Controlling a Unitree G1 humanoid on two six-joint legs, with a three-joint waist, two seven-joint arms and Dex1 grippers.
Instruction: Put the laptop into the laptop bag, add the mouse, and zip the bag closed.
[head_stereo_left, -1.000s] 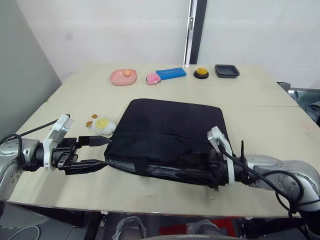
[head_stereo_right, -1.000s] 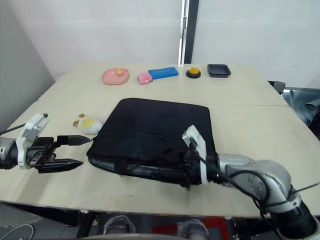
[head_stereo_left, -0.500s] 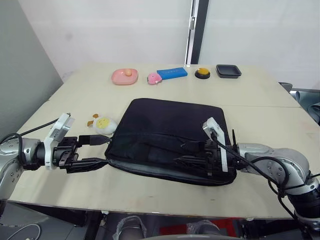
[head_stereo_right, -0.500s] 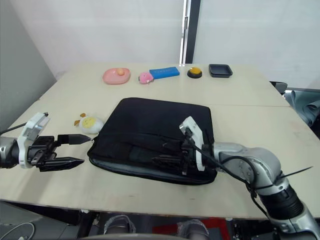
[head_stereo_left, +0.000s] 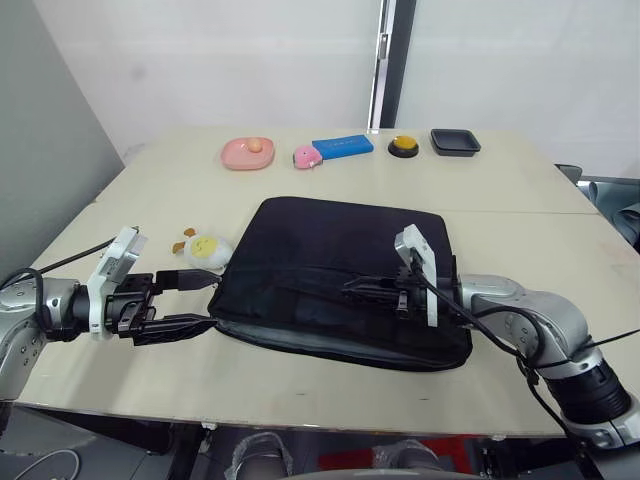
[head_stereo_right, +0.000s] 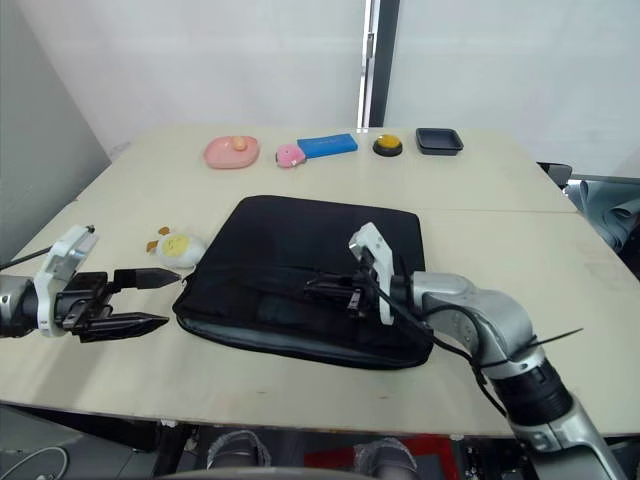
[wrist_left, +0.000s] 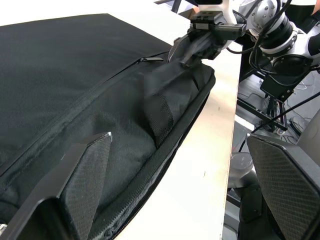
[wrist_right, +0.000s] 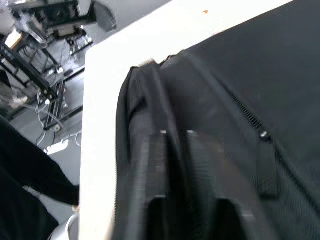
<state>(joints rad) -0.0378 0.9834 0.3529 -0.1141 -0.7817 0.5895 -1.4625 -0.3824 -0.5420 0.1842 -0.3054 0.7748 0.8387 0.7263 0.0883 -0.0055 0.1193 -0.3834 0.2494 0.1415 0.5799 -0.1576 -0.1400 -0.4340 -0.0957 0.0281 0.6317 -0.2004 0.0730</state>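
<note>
While the left claw (head_stereo_left: 185, 301) waits open, holding nothing, just left of the laptop bag's (head_stereo_left: 330, 255) near left corner, the bag lies flat mid-table (head_stereo_left: 520, 200). Over its near right part, the right claw (head_stereo_left: 360, 290) pinches a black strap handle (wrist_left: 160, 107).
</note>
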